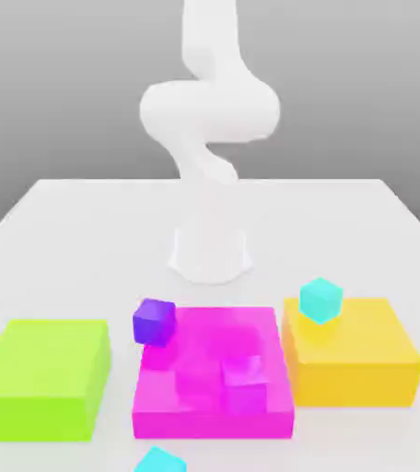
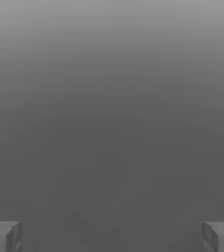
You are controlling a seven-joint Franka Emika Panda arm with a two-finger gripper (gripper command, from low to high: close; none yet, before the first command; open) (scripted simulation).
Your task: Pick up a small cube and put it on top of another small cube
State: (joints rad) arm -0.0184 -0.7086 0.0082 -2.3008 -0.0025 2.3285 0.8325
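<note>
Purple cube (image 1: 154, 321) rests on the magenta block's (image 1: 195, 406) corner; gripper (image 2: 112, 236) fingers spread wide, holding nothing, nowhere near it.

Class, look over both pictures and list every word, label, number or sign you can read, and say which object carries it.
None: no readable text on the green block, magenta block, yellow block, purple cube, cyan cube, table or arm.

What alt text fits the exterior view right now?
A white robot arm rises behind three flat blocks: green, magenta, yellow. A small purple cube overlaps the magenta block's corner; a small cyan cube overlaps the yellow block's edge.
</note>
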